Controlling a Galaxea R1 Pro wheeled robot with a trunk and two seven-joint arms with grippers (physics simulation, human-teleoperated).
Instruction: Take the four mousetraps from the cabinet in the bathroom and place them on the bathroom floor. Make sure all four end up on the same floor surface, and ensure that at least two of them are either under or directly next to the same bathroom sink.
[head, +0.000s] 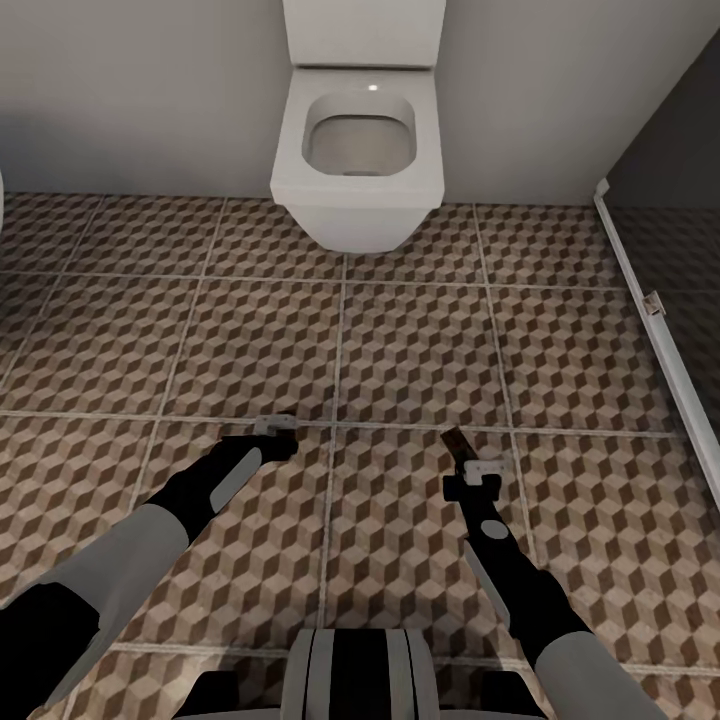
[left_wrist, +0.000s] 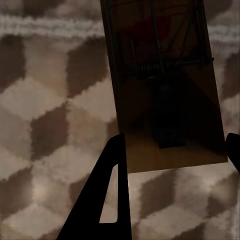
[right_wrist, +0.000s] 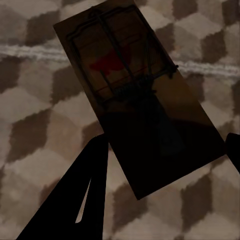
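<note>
Both arms reach forward low over the bathroom floor (head: 400, 340), which has brown cube-pattern tiles. My left gripper (head: 275, 428) is shut on a mousetrap (left_wrist: 165, 85), a brown board with dark wire. The board's near end sits between the black fingers (left_wrist: 107, 195). My right gripper (head: 470, 468) is shut on a second mousetrap (right_wrist: 140, 100), with red on the board under its wire. In the head view it shows as a brown sliver (head: 455, 440) sticking forward. Both traps hang just above the tiles. The cabinet and the sink are out of view.
A white square toilet (head: 358, 150) stands against the grey wall straight ahead. At the right runs a shower threshold with a pale rail (head: 650, 310) and darker tiles behind it. Open patterned floor lies between the grippers and the toilet.
</note>
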